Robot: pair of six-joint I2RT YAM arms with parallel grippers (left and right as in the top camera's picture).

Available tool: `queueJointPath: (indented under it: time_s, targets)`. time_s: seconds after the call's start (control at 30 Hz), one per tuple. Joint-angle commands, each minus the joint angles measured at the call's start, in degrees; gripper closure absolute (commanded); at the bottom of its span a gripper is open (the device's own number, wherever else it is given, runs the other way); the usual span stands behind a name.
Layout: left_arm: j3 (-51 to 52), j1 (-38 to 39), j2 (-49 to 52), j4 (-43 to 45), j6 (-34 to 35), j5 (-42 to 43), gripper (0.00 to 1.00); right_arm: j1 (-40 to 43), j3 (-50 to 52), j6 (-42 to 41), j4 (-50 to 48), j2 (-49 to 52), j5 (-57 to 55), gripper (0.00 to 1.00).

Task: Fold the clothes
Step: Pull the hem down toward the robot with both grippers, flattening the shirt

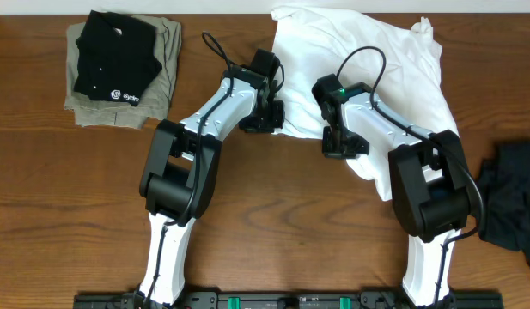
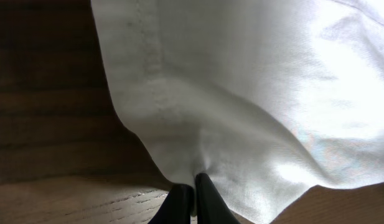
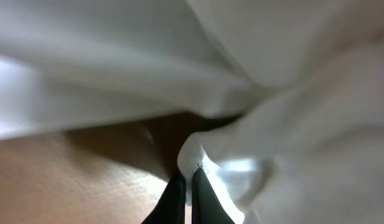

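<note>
The clothes are a wrinkled white T-shirt [image 1: 368,60] spread over the far right half of the table. My left gripper [image 1: 266,118] sits at its near left edge, shut on the white fabric [image 2: 241,112]; the hem is pinched between the dark fingertips [image 2: 207,196]. My right gripper [image 1: 338,148] is at the shirt's near edge further right, shut on a fold of the same shirt [image 3: 254,155], with cloth caught between its fingers [image 3: 204,193]. Both arms reach in from the near side.
A folded black shirt with a small white logo [image 1: 114,60] lies on a folded khaki garment [image 1: 166,64] at the far left. A dark crumpled garment [image 1: 509,197] lies at the right edge. Bare wood [image 1: 282,215] runs between the arms.
</note>
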State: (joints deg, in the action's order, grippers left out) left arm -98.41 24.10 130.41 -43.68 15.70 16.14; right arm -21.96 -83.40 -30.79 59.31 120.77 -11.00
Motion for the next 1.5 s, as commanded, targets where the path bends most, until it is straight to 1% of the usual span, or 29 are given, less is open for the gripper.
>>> queueJointPath:
  time_s: [0.0, 0.33, 0.43, 0.57, 0.67, 0.93, 1.17, 1.23, 1.47]
  targets:
    - [2.6, 0.2, 6.0, -2.4, 0.5, -1.6, 0.94, 0.9, -0.4, 0.0, 2.3, -1.1, -1.0, 0.99]
    - [2.6, -3.9, 3.9, -9.6, 0.5, -1.7, 0.94, 2.3, -0.4, 0.0, 13.5, -14.1, -0.8, 0.99]
    - [2.6, -6.4, 3.9, -12.5, 0.5, -1.7, 0.94, 3.0, -0.4, 0.0, 17.5, -18.2, -0.7, 0.99]
    - [2.6, -9.9, 3.7, -15.2, 0.5, -1.9, 0.94, 3.8, -0.4, 2.2, 20.8, -21.9, -0.3, 0.99]
    - [2.6, -12.7, 3.5, -16.8, 0.2, -1.8, 0.94, 4.9, -0.4, 2.3, 22.5, -24.5, -0.6, 0.99]
    - [2.6, -19.3, 3.3, -20.0, -0.4, -1.9, 0.94, 11.8, -0.4, 2.8, 23.3, -28.9, -0.5, 0.99]
    - [2.6, -24.5, 3.1, -21.7, -0.4, -1.9, 0.94, 16.7, -0.4, 7.7, 23.8, -29.0, 0.5, 0.99]
    - [2.6, -25.8, 2.9, -22.4, -0.4, -1.9, 0.94, 17.3, -0.4, 8.4, 22.9, -29.0, 1.8, 0.99]
    - [2.6, -28.1, 0.1, -24.6, -0.6, -1.9, 0.94, 17.4, -0.4, 16.2, 18.9, -28.9, 12.0, 0.99]
